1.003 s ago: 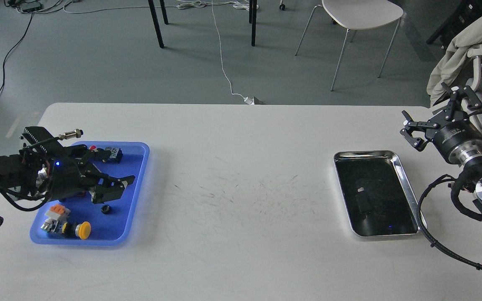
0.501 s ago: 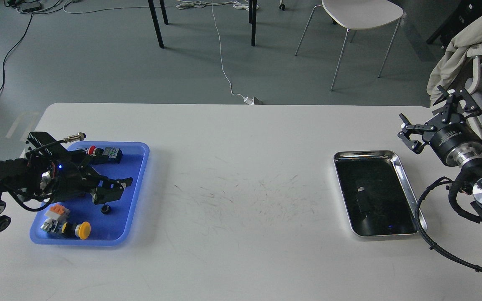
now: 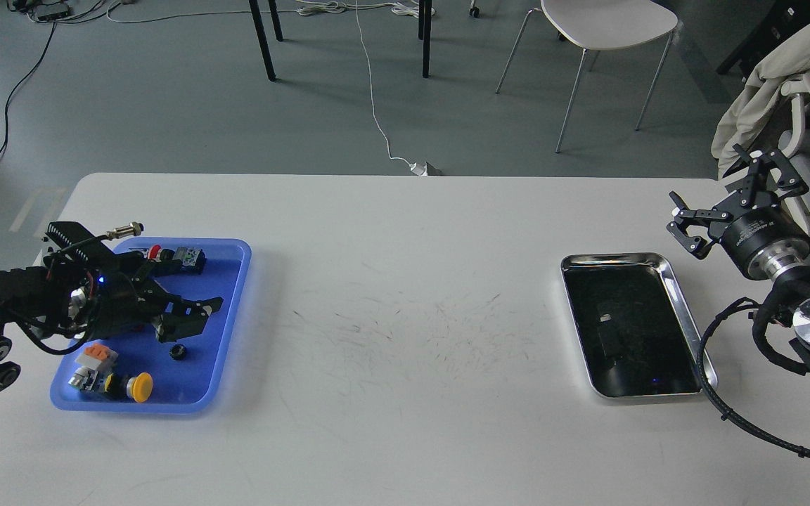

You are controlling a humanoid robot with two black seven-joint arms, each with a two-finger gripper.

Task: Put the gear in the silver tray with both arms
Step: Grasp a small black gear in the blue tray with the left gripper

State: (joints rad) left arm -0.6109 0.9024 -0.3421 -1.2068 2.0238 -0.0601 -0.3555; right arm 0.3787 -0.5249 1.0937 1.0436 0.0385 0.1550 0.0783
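The gear [image 3: 178,351] is a small black toothed ring lying in the blue plastic tray [image 3: 245,270] at the table's left. My left gripper [image 3: 193,316] is open and hovers just above and behind the gear, apart from it. The silver tray [image 3: 616,258] lies empty at the right of the table, its dark bottom mirror-like. My right gripper [image 3: 725,200] is open with its fingers spread wide, held above the table's far right corner, behind and to the right of the silver tray.
The blue tray also holds a yellow push button [image 3: 140,386], an orange-and-white connector [image 3: 95,355], a grey block [image 3: 190,258] and a metal cylinder sensor [image 3: 121,228]. A black cable [image 3: 711,379] loops by the silver tray's right rim. Chairs stand beyond the table.
My left gripper has shifted slightly left and lower over the blue tray. My right gripper has drifted a little down and to the left. The gear has not moved.
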